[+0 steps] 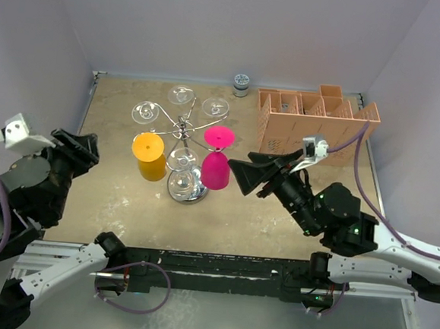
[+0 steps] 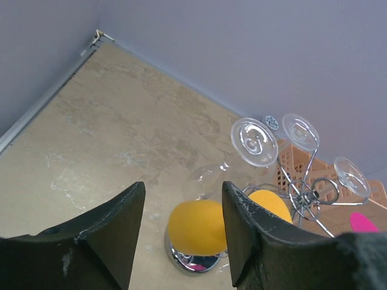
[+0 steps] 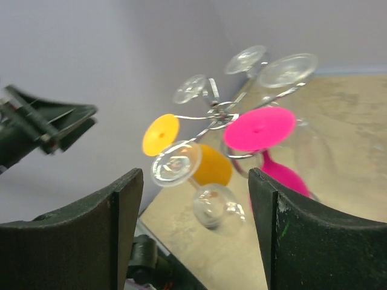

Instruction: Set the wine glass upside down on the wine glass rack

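Wine glass rack: one, silver wire, upright on a round mirrored base, mid-table.

Pink wine glass: one, hung upside down on the rack's right-hand arm, foot up, bowl down beside the base.

Other glasses on the rack, all upside down: orange wine glass, one, on the left arm; clear wine glasses, four, three on the rear arms and one at the front. Six glasses in all.

Right gripper: fingers spread wide, empty, just right of the pink glass and apart from it. In the wrist view the pink foot shows beyond the gap, nearer the right-hand finger.

Left gripper: fingers spread, empty, well apart from the rack at the table's left.

Table: walled on the left, rear and right, with bare surface left of and in front of the rack.

Slotted box: one, orange-pink, rear right, against the right wall.

Small jar: one, at the rear wall.
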Available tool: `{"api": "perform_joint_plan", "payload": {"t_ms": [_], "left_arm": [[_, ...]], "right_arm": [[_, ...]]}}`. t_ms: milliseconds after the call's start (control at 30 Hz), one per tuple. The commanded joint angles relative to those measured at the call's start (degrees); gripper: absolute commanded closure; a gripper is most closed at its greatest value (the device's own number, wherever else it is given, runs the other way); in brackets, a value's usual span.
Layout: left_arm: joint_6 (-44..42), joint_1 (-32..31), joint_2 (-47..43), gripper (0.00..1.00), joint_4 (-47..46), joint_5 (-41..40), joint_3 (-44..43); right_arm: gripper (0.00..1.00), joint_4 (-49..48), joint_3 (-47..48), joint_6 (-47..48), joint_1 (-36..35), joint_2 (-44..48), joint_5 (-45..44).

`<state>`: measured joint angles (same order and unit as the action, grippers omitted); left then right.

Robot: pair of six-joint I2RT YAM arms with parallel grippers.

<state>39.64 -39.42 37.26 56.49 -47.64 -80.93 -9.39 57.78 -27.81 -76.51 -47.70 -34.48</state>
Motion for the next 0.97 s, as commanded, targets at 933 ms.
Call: {"api": "perform_joint_plan", "payload": {"t_ms": [933], "left_arm": [[-11.17, 0.04, -10.4, 0.42, -2.83, -5.56, -1.02]], "right_arm": [[0.28, 35.58, 8.24, -13.79, -0.23, 14.22, -32.41]]}}
